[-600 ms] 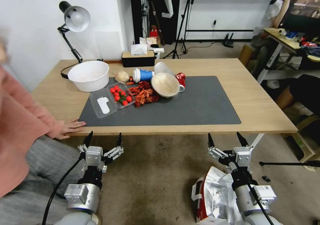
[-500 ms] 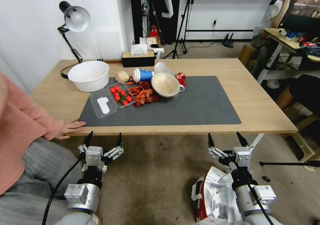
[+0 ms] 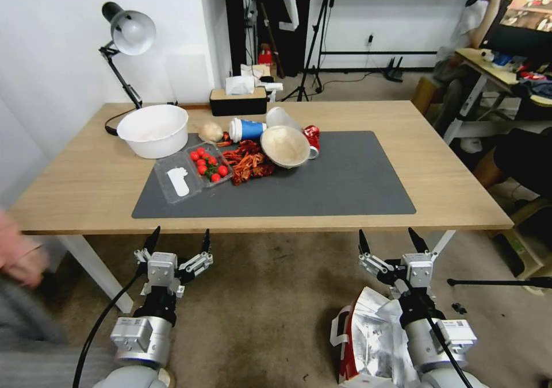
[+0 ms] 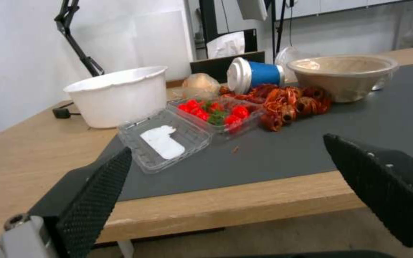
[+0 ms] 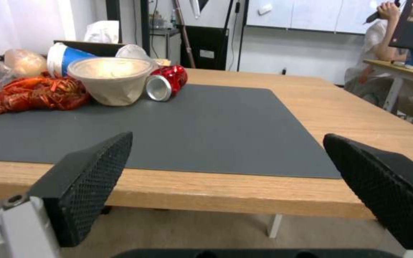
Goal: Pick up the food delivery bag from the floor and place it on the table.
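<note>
I see left gripper (image 3: 177, 238) spread wide, empty, just short of the table (image 3: 448, 175) near edge | right gripper (image 3: 391, 238) likewise parted, gripping nothing, same edge | food delivery bag (image 3: 368, 342) on the floor (image 3: 270, 307) in front of the table, under my right arm, foil lining showing

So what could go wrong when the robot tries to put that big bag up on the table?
1. The food delivery bag lies on the floor under the right arm, behind the open right pincer, so reaching it may be awkward.
2. The table already holds a bowl, cup and can; the bag could knock them.
3. The open left pincer hangs near the table edge and might bump it.
</note>
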`<state>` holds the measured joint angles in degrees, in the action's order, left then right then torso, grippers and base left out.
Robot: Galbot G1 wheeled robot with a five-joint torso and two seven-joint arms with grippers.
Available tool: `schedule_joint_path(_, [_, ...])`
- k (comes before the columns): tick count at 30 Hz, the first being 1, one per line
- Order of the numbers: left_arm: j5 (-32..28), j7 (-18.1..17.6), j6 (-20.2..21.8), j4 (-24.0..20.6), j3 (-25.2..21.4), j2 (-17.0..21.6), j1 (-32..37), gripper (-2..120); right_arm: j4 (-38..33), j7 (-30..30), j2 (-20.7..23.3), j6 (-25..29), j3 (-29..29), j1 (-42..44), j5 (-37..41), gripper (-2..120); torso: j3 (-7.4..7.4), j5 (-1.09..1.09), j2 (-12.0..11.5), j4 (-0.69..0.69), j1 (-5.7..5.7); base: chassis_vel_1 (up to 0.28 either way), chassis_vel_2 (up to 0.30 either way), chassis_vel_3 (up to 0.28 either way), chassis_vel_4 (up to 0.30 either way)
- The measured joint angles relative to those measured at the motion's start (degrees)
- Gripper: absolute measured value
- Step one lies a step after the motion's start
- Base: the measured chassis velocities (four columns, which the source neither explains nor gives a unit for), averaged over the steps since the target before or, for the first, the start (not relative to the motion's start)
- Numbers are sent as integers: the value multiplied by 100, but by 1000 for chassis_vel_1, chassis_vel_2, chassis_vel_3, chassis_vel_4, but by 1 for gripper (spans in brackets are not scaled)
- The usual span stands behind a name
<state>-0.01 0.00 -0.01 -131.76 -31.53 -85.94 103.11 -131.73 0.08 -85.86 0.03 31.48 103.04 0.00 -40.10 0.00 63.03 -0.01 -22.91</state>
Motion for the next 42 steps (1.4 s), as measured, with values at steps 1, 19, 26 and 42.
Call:
schedule_joint_path(1, [-20, 2, 0, 12, -10, 13, -18, 100, 35, 46, 67, 20, -13, -64, 0, 100, 0, 0, 0, 0, 0, 0, 0, 0, 0])
schedule_joint_path(19, [-1750, 314, -684, 906, -824, 731, -1086, 100, 160, 364, 616, 96, -165, -752, 173, 100, 0, -1, -2, 3, -1, 0, 0, 0, 0])
schedule_joint_path(26, [-1558, 314, -707, 883, -848, 736, -1026, 99, 162, 287, 569, 182, -173, -734, 220, 100, 17, 0, -33, 2, 16, 0, 0, 0, 0])
schedule_joint_path(42, [-1274, 250, -550, 421, -873, 736, -670, 99, -10, 250, 514, 172, -97, -791, 314, 100, 277, 1, -497, 2, 216, 0, 0, 0, 0])
